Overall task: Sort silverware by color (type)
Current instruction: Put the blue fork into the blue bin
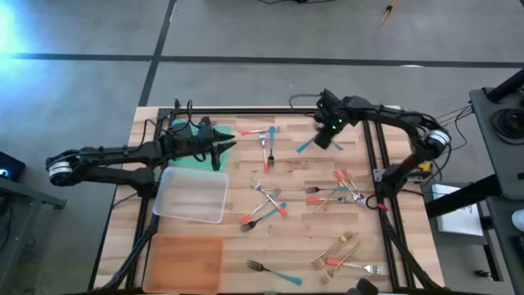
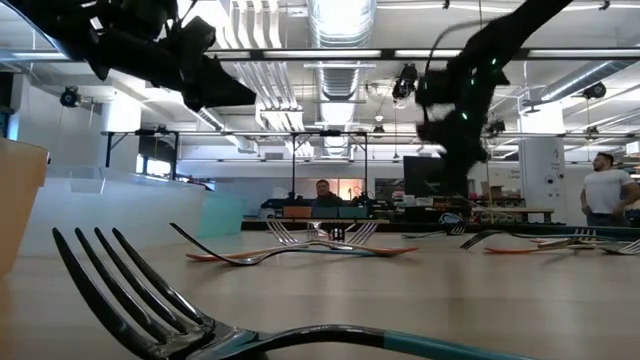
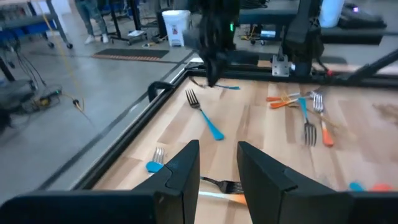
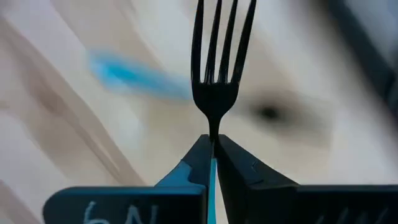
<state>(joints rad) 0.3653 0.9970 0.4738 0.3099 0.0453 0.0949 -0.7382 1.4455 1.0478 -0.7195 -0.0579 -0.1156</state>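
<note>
Right wrist view: right pincer (image 4: 212,163) clamps teal fork (image 4: 217,74); tines out.

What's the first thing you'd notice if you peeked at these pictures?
The right gripper is pinching a blue-handled fork, tines pointing away from it, held up over the far side of the wooden table. Lots more forks lie scattered on the wood, like the crossed pile in the middle. The left gripper hovers by the green tray, holding nothing.
</note>
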